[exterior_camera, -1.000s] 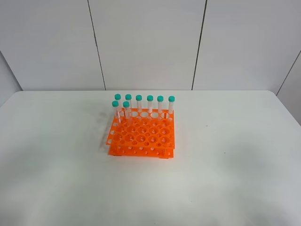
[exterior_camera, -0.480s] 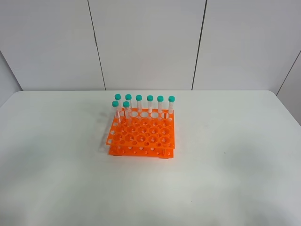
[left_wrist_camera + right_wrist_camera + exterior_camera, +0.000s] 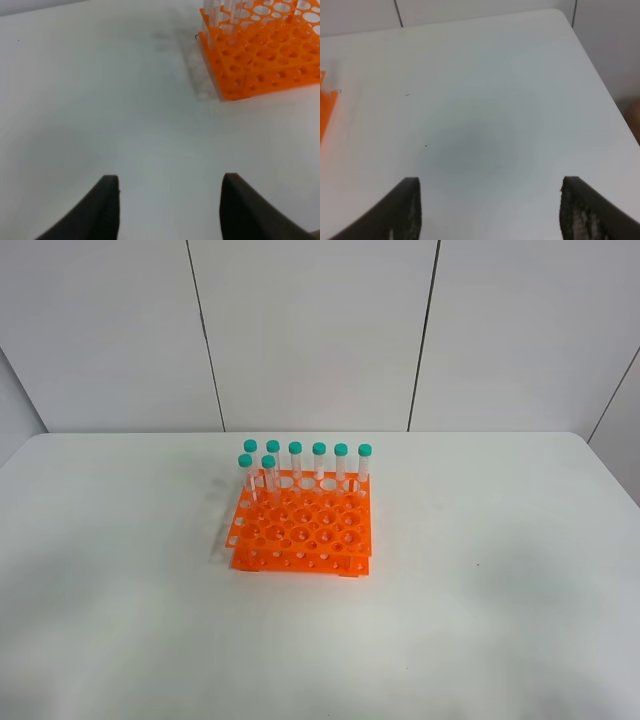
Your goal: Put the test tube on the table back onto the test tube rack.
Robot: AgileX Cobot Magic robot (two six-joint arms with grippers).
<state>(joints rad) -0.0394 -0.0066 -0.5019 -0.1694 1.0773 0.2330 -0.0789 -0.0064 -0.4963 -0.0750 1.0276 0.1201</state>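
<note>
The orange test tube rack [image 3: 300, 532] stands at the middle of the white table [image 3: 480, 620]. Several teal-capped test tubes [image 3: 319, 462] stand upright in its back two rows. No tube lies on the table in any view. Neither arm shows in the exterior high view. My left gripper [image 3: 170, 179] is open over bare table, with nothing between its dark fingers [image 3: 107, 205]; the rack [image 3: 260, 55] lies ahead of it and apart. My right gripper [image 3: 491, 181] is open and empty over bare table, with only an orange edge of the rack [image 3: 326, 112] showing.
A white panelled wall [image 3: 310, 330] rises behind the table. The table's rounded far right corner [image 3: 560, 15] shows in the right wrist view. A faint greyish patch [image 3: 197, 75] lies on the table beside the rack; I cannot tell what it is.
</note>
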